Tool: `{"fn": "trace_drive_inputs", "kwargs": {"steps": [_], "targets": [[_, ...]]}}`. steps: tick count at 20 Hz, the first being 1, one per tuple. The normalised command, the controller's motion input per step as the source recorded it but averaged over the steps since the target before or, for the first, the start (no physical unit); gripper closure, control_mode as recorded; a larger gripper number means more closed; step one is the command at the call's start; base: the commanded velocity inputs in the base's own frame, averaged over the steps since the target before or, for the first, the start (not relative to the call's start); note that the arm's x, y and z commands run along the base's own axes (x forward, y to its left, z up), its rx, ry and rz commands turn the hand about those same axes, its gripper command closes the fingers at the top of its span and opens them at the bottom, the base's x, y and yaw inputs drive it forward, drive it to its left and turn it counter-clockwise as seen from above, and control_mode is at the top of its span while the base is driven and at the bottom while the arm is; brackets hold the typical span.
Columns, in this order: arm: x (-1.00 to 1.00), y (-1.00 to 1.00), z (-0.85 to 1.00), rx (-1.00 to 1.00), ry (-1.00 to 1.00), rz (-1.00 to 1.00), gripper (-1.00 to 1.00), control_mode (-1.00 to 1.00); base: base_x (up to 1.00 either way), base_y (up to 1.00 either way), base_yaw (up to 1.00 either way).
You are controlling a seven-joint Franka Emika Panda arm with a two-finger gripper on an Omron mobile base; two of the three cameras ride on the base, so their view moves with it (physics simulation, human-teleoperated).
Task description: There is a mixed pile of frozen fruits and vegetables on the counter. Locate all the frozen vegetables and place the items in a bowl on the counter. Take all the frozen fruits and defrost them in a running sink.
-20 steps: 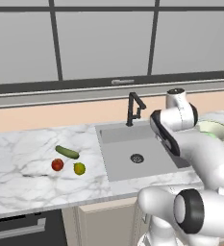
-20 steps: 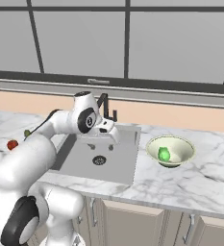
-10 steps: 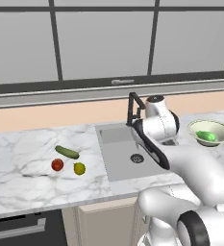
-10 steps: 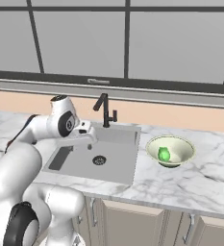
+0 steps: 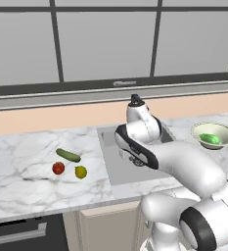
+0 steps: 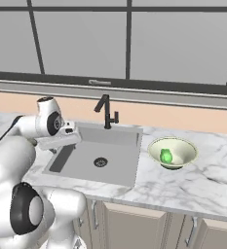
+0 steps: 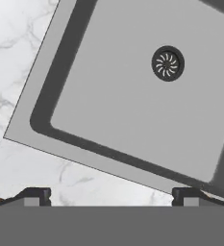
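Observation:
The slim dark-green cucumber lies on the white marble counter left of the sink. Just in front of it sit the red fruit and the yellow-green fruit. The fatter light-green vegetable rests inside the cream-green bowl, to the right of the sink. My gripper is open and holds nothing. It hovers over the sink's left edge, looking down on the basin and its drain.
The black faucet stands at the sink's back edge. A window wall runs behind the counter. Bare marble borders the basin in the hand view. Cabinet fronts hang below the counter's front edge.
The arm has swung left from beside the bowl, across the sink, and now hangs over the basin's left side. The produce and the bowl have stayed put.

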Motion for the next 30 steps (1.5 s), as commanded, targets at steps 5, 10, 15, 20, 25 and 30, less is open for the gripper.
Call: {"fn": "trace_drive_inputs", "kwargs": {"steps": [5,10,15,20,25,30], "targets": [[0.34,0.87,0.05,0.01,0.21,0.13,-1.00,-1.00,0.00,0.00,0.00],[0.38,0.85,0.00,0.00,0.17,0.12,-1.00,-1.00,0.00,0.00,0.00],[0.29,0.79,-0.26,0.00,0.03,0.12,-1.00,-1.00,0.00,0.00,0.00],[0.22,0.76,-0.38,0.00,-0.03,0.09,-1.00,-1.00,0.00,0.00,0.00],[0.35,0.75,-0.22,0.00,0.01,0.08,-1.00,-1.00,0.00,0.00,0.00],[0.37,0.12,-0.17,0.00,-0.08,0.00,-1.00,-1.00,0.00,0.00,0.00]]}}
